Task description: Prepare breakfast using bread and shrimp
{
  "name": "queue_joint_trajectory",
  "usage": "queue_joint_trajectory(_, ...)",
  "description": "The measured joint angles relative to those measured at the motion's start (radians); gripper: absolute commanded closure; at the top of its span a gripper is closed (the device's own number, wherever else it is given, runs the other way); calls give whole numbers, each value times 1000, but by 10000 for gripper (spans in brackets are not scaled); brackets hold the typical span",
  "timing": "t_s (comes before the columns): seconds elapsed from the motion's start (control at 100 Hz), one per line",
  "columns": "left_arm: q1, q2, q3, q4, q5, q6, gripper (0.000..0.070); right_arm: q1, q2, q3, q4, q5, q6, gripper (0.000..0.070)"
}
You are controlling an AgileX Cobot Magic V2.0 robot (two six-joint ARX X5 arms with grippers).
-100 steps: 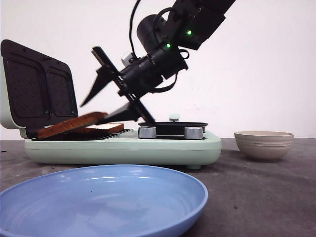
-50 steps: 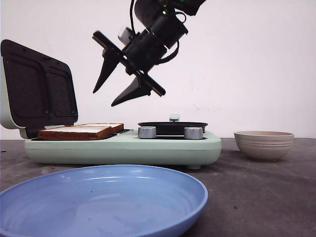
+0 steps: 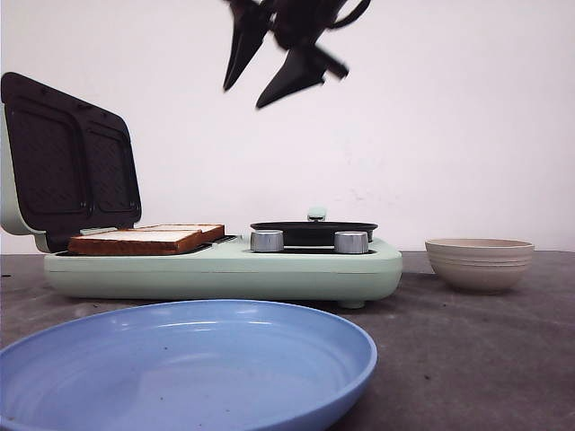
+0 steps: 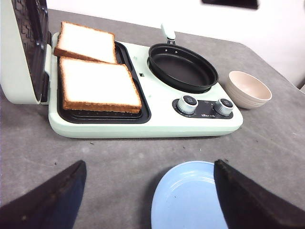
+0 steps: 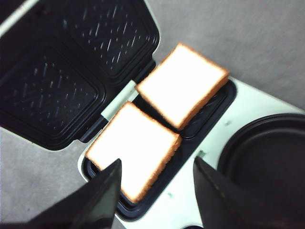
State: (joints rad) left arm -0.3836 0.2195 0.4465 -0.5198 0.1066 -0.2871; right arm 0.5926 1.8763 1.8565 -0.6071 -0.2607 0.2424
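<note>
Both bread slices [image 4: 97, 84] [image 4: 86, 42] lay flat, side by side, in the sandwich maker's [image 3: 225, 265] left tray, lid [image 3: 67, 162] up. Right gripper [image 3: 274, 58] hung high above, jaws spread, empty. Left gripper [image 4: 147, 195] over the near table [image 4: 109, 157], jaws wide, empty. Black pan [image 3: 313, 231] right of the bread, beige bowl [image 3: 479, 262] far right, blue plate [image 3: 184, 364] nearest.

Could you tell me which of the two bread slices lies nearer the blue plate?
The front slice, filling the plate-side grill bay; the other slice lies behind it.
</note>
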Motion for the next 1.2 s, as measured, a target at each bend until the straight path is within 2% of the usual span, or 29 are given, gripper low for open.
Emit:
queue_joint_trajectory(0.36,0,0,0,0,-3,4,227,-14,-172,0,-75,33,-111,414)
queue_joint_trajectory(0.52,0,0,0,0,-3,7,227,-16,-224,-14,-100,55,-152,459)
queue_joint_trajectory(0.57,0,0,0,0,-3,7,227,-16,-247,-46,-87,55,-159,500)
queue_joint_trajectory(0.73,0,0,0,0,-3,7,227,-16,-375,-254,37,56,-166,700)
queue_joint_trajectory(0.9,0,0,0,0,-3,7,227,-16,-577,-549,191,99,-175,700)
queue_joint_trajectory(1.06,0,0,0,0,-3,7,227,-16,-731,-787,270,103,-173,700)
queue_joint_trajectory(1.2,0,0,0,8,-3,7,227,-16,-875,-978,332,104,-135,700)
